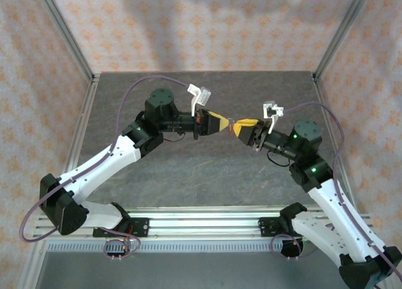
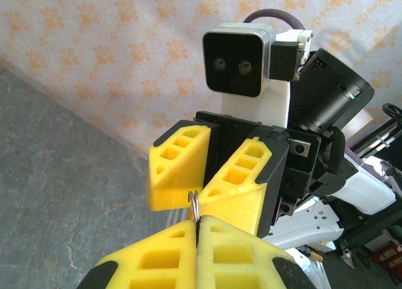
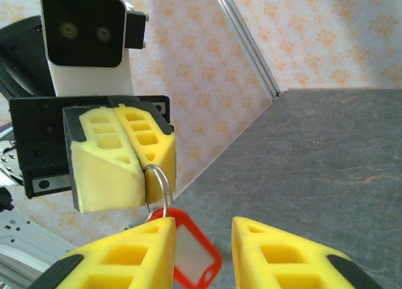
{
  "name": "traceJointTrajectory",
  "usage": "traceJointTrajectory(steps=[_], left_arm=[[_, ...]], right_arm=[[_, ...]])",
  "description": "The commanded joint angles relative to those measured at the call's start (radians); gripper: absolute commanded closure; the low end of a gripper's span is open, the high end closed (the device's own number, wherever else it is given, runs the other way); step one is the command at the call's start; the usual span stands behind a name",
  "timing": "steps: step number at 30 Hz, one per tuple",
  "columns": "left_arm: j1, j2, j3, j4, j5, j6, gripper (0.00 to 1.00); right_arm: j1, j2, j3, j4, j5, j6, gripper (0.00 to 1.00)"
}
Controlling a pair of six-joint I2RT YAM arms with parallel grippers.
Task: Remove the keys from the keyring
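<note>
Both arms meet tip to tip above the middle of the table. My left gripper [image 1: 225, 122] [image 2: 196, 223] is shut on the keyring's thin wire ring [image 2: 195, 201], which sticks out from between its yellow pads. The keyring [image 3: 191, 254] [image 1: 232, 127] is that silvery loop with a red tag with a clear window hanging below it. My right gripper [image 3: 204, 229] [image 1: 242, 125] faces the left gripper [image 3: 143, 169] with its jaws apart, the ring and tag still in front of its fingertips, and nothing is clamped. I cannot make out the keys.
The dark grey table [image 1: 207, 176] lies below the grippers. Patterned walls with aluminium posts [image 1: 336, 31] close in the back and sides. A metal rail [image 1: 207, 220] runs along the near edge by the arm bases.
</note>
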Motion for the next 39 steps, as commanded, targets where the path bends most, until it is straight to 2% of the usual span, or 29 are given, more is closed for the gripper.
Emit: traceJointTrajectory(steps=[1, 3, 16, 22, 31, 39], left_arm=[[0.006, -0.023, -0.015, 0.073, -0.007, -0.018, 1.00], [0.004, -0.020, -0.015, 0.080, -0.004, -0.024, 1.00], [0.002, -0.014, -0.011, 0.080, -0.008, -0.025, 1.00], [0.002, -0.013, -0.013, 0.086, -0.009, -0.027, 1.00], [0.004, -0.015, -0.025, 0.104, -0.017, -0.035, 1.00], [0.004, -0.020, -0.034, 0.126, -0.021, -0.043, 1.00]], right_arm=[[-0.002, 0.001, 0.041, 0.078, -0.028, 0.044, 0.73], [-0.001, 0.007, 0.041, 0.097, -0.045, 0.058, 0.75], [-0.002, 0.009, 0.043, 0.165, -0.071, 0.104, 0.73], [-0.002, 0.009, 0.046, 0.171, -0.078, 0.110, 0.76], [-0.002, -0.007, 0.033, 0.190, -0.059, 0.127, 0.67], [-0.002, -0.010, 0.034, 0.201, -0.068, 0.139, 0.71]])
